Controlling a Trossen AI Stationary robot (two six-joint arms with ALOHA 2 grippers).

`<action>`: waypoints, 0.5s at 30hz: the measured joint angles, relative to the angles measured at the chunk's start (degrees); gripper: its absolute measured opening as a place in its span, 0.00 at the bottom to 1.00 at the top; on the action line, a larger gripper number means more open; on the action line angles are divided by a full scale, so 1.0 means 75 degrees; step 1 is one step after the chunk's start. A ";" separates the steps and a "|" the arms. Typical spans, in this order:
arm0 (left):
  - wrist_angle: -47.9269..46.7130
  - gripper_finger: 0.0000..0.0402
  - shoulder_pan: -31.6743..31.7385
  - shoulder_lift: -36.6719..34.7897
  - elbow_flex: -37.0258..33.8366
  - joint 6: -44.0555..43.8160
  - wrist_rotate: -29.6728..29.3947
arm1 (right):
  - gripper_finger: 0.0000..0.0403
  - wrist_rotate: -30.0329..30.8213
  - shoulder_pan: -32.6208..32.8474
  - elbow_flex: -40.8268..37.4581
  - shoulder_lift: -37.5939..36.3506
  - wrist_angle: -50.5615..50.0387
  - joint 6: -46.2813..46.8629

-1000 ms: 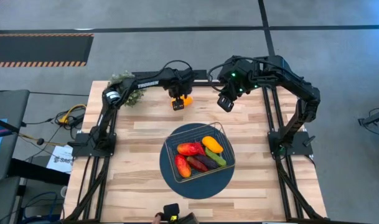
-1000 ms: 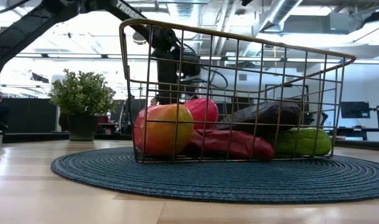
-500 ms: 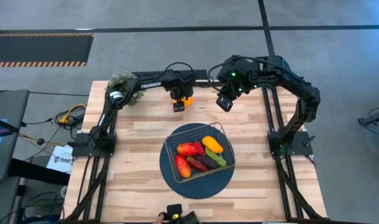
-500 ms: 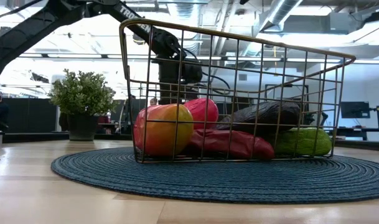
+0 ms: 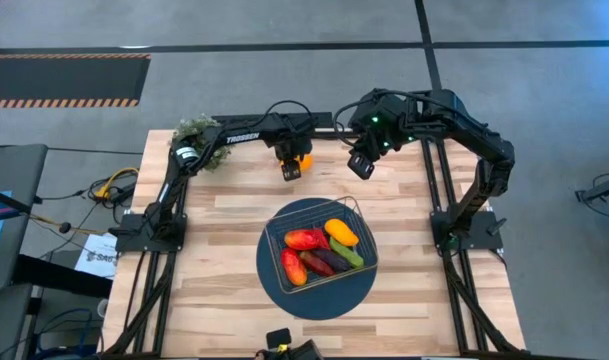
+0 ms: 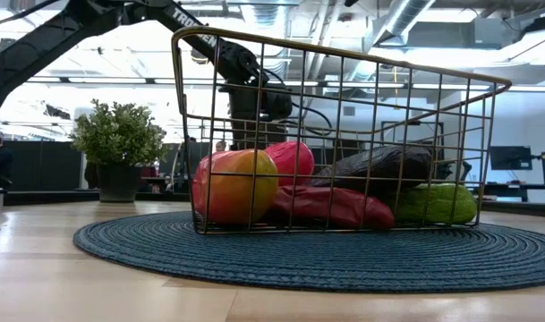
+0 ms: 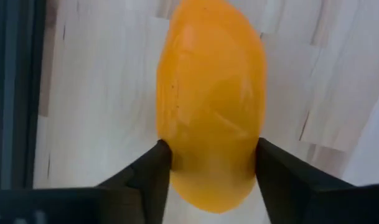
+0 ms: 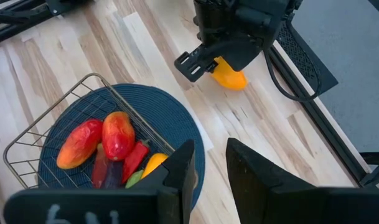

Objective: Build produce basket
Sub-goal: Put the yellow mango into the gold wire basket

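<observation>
Orange, smooth, egg-shaped pepper (image 7: pixel 211 102) sits between the two dark fingers (image 7: pixel 149 171) of the left gripper (image 5: pixel 292 166), near the far edge of the pale wooden table (image 5: pixel 224 290), about midway along that edge. In the left wrist view both fingers touch the pepper's flanks, so the pincer has narrowed onto it; whether the pepper is clear of the wood I cannot tell, and the right wrist view shows it low against the boards under the gripper. The shallow rectangular wire-mesh basket (image 5: pixel 274 236) stands on a round dark-blue woven mat (image 5: pixel 269 285) near the table's centre, well apart from the pepper. Contents seen from above: a red-orange pepper (image 5: pixel 306 240), a yellow-orange pepper (image 5: pixel 342 232), a red pepper (image 5: pixel 292 267), a dark purple vegetable (image 5: pixel 325 260) and a green one (image 5: pixel 350 256); the low view agrees on red, purple and green pieces lying on the mesh floor. The right gripper (image 5: pixel 362 163) hangs over the far edge just beside the left one, empty, fingers partly apart with a narrow gap. A bushy green potted plant (image 5: pixel 199 135) occupies the far-left corner. Judgement: most of the produce seems loaded; no other loose piece shows on the table, so this pepper looks like the last visible item. Left to do: lift it, carry it to the basket, release.
</observation>
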 joint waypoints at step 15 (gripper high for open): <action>-0.0974 0.36 0.0018 -0.0009 0.0243 -0.1013 -0.0005 | 0.28 0.0000 0.0000 0.0000 0.0000 -0.0184 -0.0056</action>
